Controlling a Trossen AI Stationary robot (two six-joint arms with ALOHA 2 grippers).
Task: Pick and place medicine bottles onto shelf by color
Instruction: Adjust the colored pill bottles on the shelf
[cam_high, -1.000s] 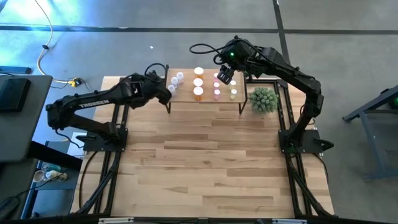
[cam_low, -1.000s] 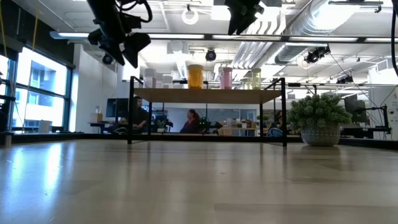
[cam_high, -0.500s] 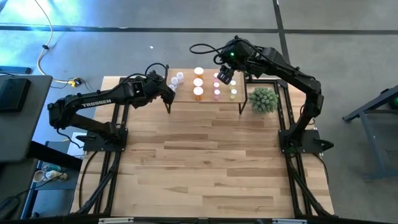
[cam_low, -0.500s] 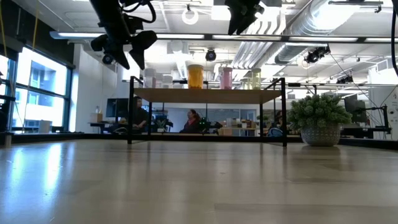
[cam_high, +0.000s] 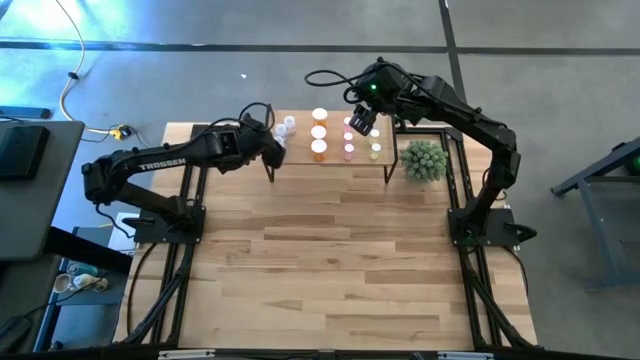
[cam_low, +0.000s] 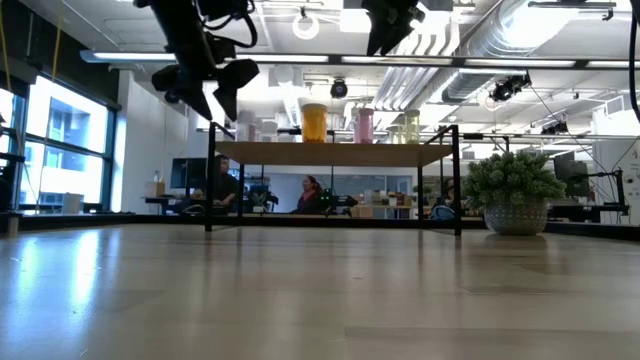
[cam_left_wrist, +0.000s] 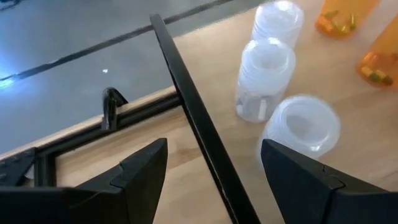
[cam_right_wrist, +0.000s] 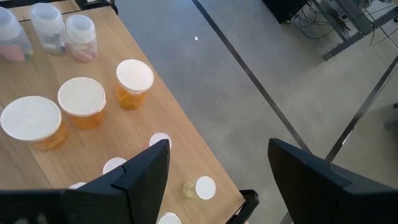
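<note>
a: where were my grippers when you looked?

b: i had the left gripper (cam_high: 272, 147) hanging over the left end of the shelf (cam_high: 335, 160), jaws apart and holding nothing. in its wrist view the black frame rail (cam_left_wrist: 198, 124) ran between the two fingers (cam_left_wrist: 140, 171), and the clear bottles (cam_left_wrist: 266, 81) stood just beyond on the board.

a: and the right one?

b: my right gripper (cam_high: 362, 118) hung above the back edge of the shelf, over the pink bottles (cam_high: 348, 143), jaws also apart and empty.

a: where were the medicine bottles?

b: all up on the shelf, in columns by colour: clear at the left end, then orange bottles (cam_high: 319, 131), then pink, then pale yellow-green bottles (cam_high: 376, 141) nearest the green plant (cam_high: 423, 160). from table height i saw an orange bottle (cam_low: 314, 122) and a pink one (cam_low: 363, 125) upright on the board, with the plant standing just beside the shelf's right legs on the table (cam_high: 330, 260).
</note>
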